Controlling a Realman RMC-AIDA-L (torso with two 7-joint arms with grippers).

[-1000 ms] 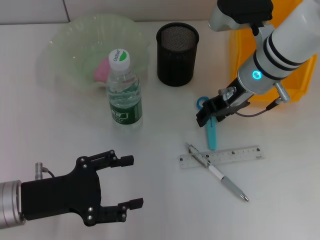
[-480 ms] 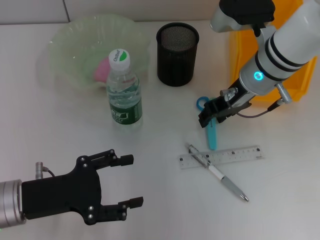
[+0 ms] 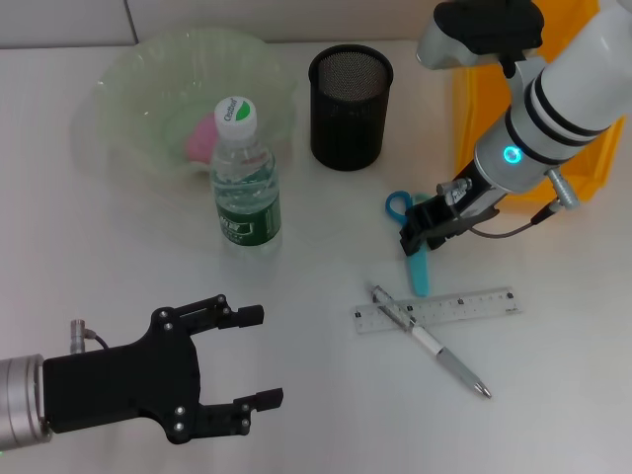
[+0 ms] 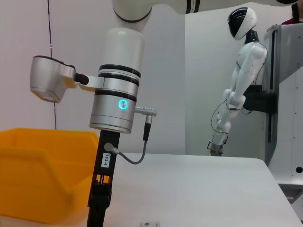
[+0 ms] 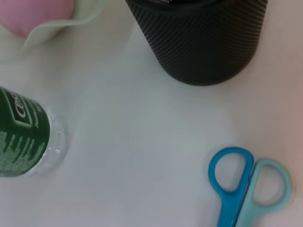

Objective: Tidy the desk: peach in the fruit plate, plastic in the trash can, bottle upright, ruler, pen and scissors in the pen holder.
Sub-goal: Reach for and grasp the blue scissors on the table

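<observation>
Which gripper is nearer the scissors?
Right. The right gripper hangs directly over the scissors; the left gripper, open, sits far off at the desk's near-left.

The right claw (image 3: 423,233) has shifted slightly rightward over the scissors (image 3: 416,247).

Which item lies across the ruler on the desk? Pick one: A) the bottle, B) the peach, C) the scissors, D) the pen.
D: in the head view the pen lies slantwise over the ruler, while the scissors lie apart under the right gripper, the bottle stands upright, and the peach sits in the fruit plate.
</observation>
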